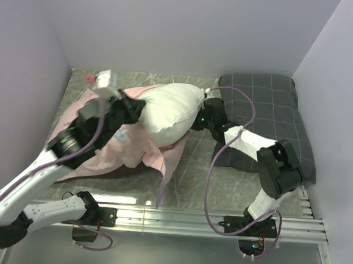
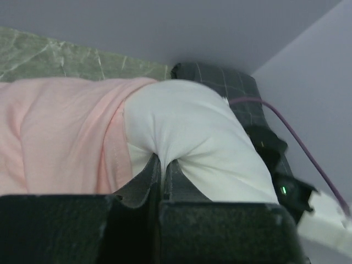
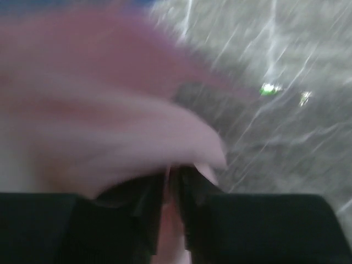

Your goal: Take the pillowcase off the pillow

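**Status.** The pillow [image 1: 169, 110] hangs from the left gripper above mid-bench toward the far edge, with its right half bare. The pillowcase [image 1: 132, 150] is bunched over its left end and trails toward the near-left corner.

**Left gripper** [image 2: 162, 168]: clenched on a fold of the pillow, just beside the pillowcase hem.

**Right gripper** [image 1: 199, 118]: opening on pale fabric at the pillow's right end. Blur hides which cloth it is.

**Recommended procedure.** Anchor the pillow with the right arm. Move the left grip onto the hem. Draw the hem toward the left edge, low and steady.
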### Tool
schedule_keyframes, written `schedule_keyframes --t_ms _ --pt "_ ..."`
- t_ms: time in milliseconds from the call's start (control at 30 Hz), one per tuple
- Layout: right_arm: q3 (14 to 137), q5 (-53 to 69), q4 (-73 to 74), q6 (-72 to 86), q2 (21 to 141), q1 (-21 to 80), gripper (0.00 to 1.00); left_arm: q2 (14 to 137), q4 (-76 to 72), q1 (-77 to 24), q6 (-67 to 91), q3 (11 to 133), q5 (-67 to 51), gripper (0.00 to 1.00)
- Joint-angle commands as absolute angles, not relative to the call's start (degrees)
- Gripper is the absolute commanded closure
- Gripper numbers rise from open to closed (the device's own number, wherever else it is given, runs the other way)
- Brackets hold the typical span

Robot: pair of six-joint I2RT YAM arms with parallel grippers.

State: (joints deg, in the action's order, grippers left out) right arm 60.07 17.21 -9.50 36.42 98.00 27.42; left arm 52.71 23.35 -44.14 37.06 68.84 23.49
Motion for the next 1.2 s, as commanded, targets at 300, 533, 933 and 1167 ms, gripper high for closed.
schedule_keyframes --t_ms 300,533,933,1167 --pt "40.89 5.46 -11.17 38.50 70.36 29.00 0.28 74.09 -1.66 -42.81 38.93 75.50 28.04 0.99" --pt "37.00 -2.63 -7.38 31.74 47.31 30.85 0.19 76.20 -1.15 -41.05 39.38 75.23 21.10 1.00" --pt "48.68 -11.68 -3.78 18.72 54.83 40.52 0.09 77.17 1.41 -40.96 39.55 75.68 15.30 0.99" --pt "54.22 -13.79 -8.26 20.39 66.79 40.52 0.09 76.03 1.93 -40.96 39.82 73.21 11.43 1.00"
